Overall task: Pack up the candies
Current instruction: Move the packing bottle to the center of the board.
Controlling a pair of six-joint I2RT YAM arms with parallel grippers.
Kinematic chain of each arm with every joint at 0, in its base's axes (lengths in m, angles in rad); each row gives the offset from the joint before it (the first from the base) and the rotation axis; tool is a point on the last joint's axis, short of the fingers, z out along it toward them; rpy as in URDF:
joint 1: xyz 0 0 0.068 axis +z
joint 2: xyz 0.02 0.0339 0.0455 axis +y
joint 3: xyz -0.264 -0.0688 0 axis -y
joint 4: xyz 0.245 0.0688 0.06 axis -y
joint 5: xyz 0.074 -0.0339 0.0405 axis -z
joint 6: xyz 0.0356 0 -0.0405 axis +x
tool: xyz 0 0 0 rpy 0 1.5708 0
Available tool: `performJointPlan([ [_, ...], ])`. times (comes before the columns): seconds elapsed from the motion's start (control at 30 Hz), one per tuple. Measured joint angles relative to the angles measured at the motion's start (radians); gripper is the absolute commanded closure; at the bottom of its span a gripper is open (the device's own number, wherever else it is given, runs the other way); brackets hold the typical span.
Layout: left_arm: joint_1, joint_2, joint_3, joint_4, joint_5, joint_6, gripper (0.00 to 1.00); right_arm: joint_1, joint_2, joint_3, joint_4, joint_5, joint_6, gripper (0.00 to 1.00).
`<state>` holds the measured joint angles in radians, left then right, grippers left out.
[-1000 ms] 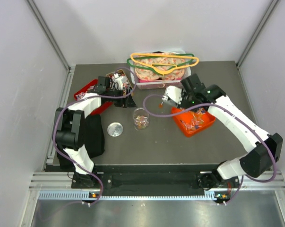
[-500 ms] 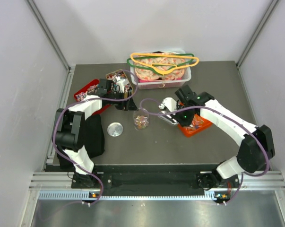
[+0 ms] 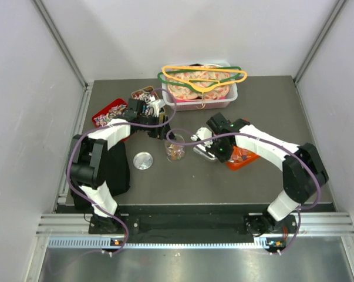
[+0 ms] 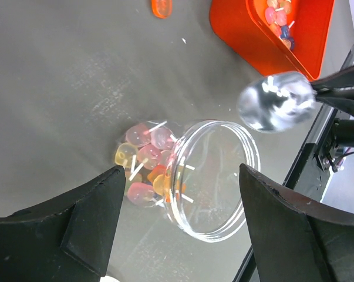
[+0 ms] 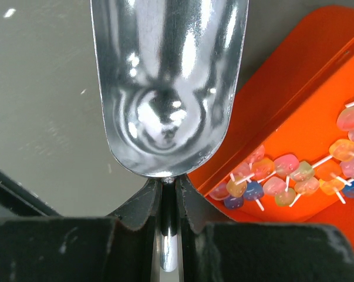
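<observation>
The candies [image 5: 282, 179] are small coloured lollipop sweets lying in an orange tray [image 3: 247, 157] [image 5: 294, 100]. More candies [image 4: 142, 161] fill the bottom of a clear jar [image 3: 175, 148] [image 4: 215, 170] at the table's middle. My right gripper [image 3: 213, 150] [image 5: 168, 197] is shut on the handle of a metal scoop [image 3: 201, 151] [image 5: 168, 82]. The scoop bowl is empty and hangs between the tray and the jar. My left gripper [image 3: 159, 120] [image 4: 182, 202] stands open by the jar. Its fingers [image 4: 77, 217] do not touch the jar.
The jar's round lid [image 3: 142, 160] lies left of the jar. A red tray [image 3: 105, 111] of sweets and a small box [image 3: 142, 94] sit back left. A white bin [image 3: 200, 97] with coloured hangers stands at the back. One loose sweet [image 4: 161, 7] lies on the table.
My right arm has lowered the scoop, a little to the left, just beside the jar. The left gripper has crept a little to the right, nearer the jar.
</observation>
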<state>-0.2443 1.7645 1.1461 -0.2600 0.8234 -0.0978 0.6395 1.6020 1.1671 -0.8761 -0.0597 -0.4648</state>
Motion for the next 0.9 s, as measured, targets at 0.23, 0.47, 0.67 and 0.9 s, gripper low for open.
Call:
performJointPlan([
  [0.23, -0.031, 0.000, 0.000, 0.000, 0.000, 0.000, 0.18, 0.000, 0.048, -0.034, 0.056, 0.061, 0.037, 1.00],
  [0.47, -0.065, 0.000, 0.000, 0.000, -0.001, 0.000, 0.18, -0.014, 0.075, -0.042, 0.105, 0.103, 0.060, 1.00],
  [0.67, -0.093, 0.013, 0.008, 0.000, -0.002, 0.000, 0.19, -0.075, 0.075, -0.044, 0.130, 0.113, 0.064, 1.00],
  [0.9, -0.129, 0.055, 0.041, 0.007, -0.006, -0.014, 0.18, -0.177, 0.075, -0.048, 0.145, 0.134, 0.027, 1.00],
])
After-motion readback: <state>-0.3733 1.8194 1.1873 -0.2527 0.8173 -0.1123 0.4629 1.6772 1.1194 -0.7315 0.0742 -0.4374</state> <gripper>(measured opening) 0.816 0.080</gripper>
